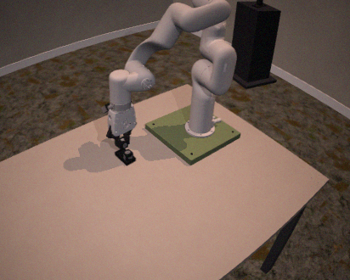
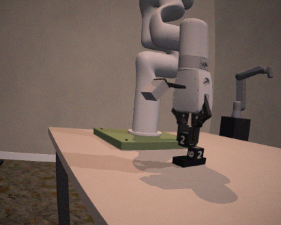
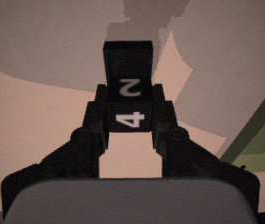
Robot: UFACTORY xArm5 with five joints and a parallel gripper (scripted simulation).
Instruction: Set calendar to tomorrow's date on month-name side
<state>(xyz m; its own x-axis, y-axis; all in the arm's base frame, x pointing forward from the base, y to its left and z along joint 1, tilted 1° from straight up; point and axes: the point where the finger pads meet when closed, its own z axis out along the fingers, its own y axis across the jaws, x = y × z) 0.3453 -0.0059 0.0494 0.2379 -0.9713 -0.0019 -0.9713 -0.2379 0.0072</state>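
My gripper (image 1: 124, 146) (image 2: 191, 137) (image 3: 130, 98) is shut on a black date cube (image 2: 182, 139) (image 3: 129, 120). In the wrist view the cube shows a white 4 towards the camera and a 2 on the face beyond it; in the exterior view it shows a 2. I hold it just above the left part of the small black tray (image 1: 129, 161) (image 2: 185, 161), which lies flat on the table. The second cube (image 2: 196, 153) stands in the tray and shows a sideways 6 and a 2. The held cube does not touch the tray's floor.
The arm's green base plate (image 1: 192, 137) (image 2: 137, 140) (image 3: 255, 142) lies close behind the tray. The table's edge (image 2: 63, 150) is to the left in the exterior view. A black cabinet (image 1: 256, 42) and another small arm on a black stand (image 2: 241, 102) are off the table.
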